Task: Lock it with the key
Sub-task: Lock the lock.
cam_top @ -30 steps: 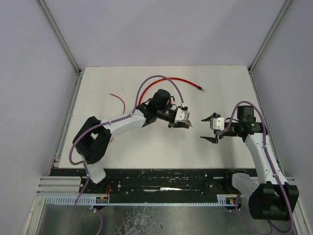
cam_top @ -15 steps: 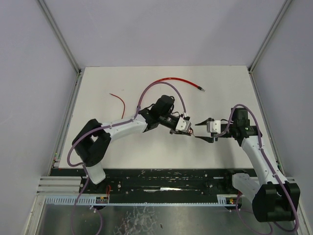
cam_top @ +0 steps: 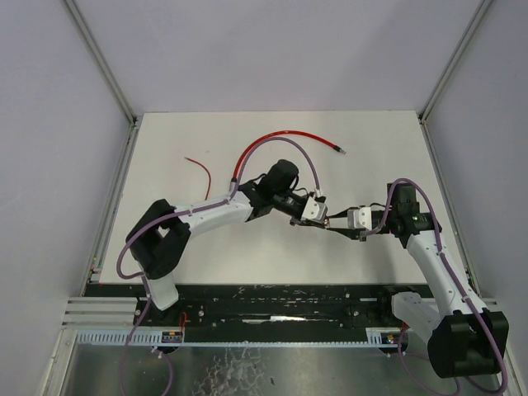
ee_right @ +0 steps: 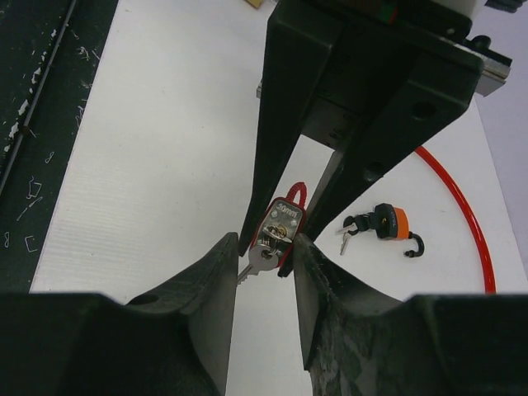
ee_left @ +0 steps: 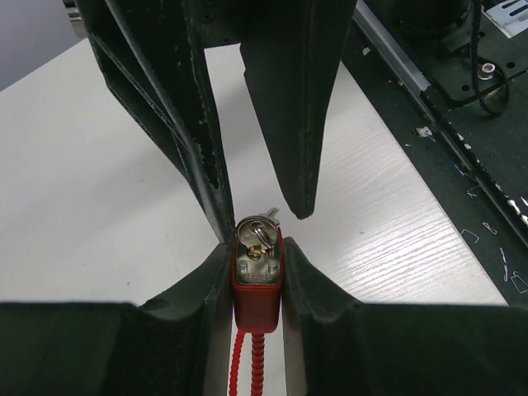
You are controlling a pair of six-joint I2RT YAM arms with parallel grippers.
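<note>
Left gripper (ee_left: pixel 256 287): clamped on the small red-cased metal padlock (ee_left: pixel 256 276); rigid, probably light.
Right gripper (ee_right: pixel 264 257): half-open astride the silver key (ee_right: pixel 257 262) at the padlock's 3 o'clock; no grip.
Hold: pinch its flat faces; thin, likely slippery.

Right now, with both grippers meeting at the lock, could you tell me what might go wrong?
1. The key sits nearer one finger of the right gripper, so closing could nudge it instead of pinching it.
2. The left gripper holds the red lock only by its broad faces; a twist might spin it loose.
</note>
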